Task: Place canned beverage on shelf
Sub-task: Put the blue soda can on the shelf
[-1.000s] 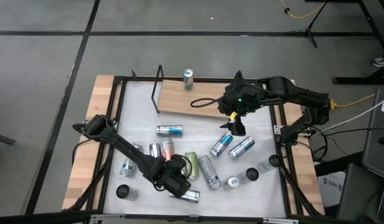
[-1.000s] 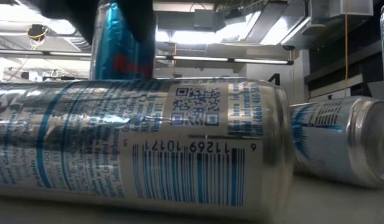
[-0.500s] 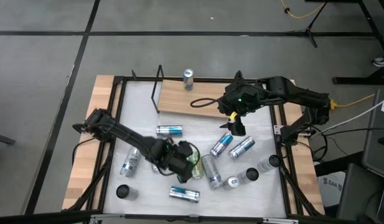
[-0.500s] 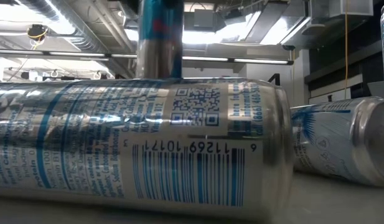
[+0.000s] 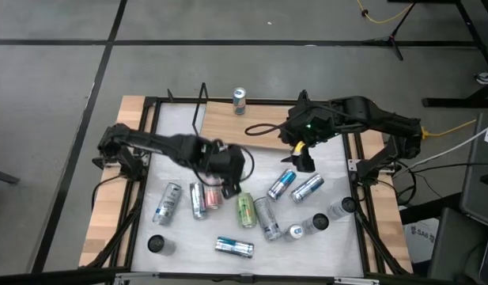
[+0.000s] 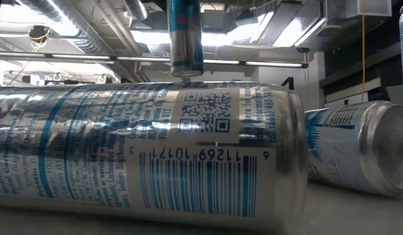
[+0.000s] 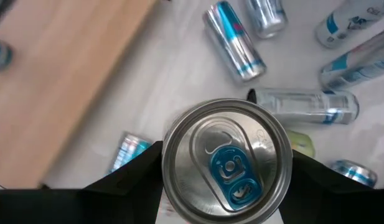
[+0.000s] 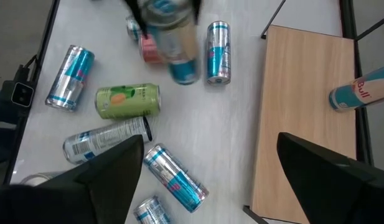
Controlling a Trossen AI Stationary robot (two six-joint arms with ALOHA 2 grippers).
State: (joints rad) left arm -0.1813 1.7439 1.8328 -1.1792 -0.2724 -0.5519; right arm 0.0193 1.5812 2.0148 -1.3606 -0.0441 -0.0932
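My left gripper (image 5: 226,170) hangs over the middle of the table, shut on a silver and blue beverage can (image 7: 226,163). The low view shows this can (image 6: 186,36) upright, high above the lying cans. The shelf (image 5: 236,125), a light wooden board with a black wire end frame (image 5: 200,111), lies at the table's far side. One can (image 5: 240,98) stands upright on the board's far edge. My right gripper (image 5: 301,157) waits open above the shelf's right end; its fingers (image 8: 111,171) hold nothing. My left gripper pinches the can's upper wall, just under the top rim (image 7: 170,169), between its two fingers, one on each side. The fingers come from above, slanting down. The can hangs upright below them, tab end up, its bottom (image 6: 187,70) clear of the table.
Several cans lie loose on the white table top, among them a green one (image 5: 245,210), a pink one (image 5: 212,195) and a silver-blue one (image 5: 234,247) near the front. A black cable loop (image 5: 259,130) on my right arm hangs over the shelf board. Black frame rails (image 5: 149,158) border the table.
My left gripper has carried the can from the table's near side toward the far edge and the shelf, rising and rolling its wrist on the way. The can stays upright and hangs higher, its bottom now above the lying cans in the low view.
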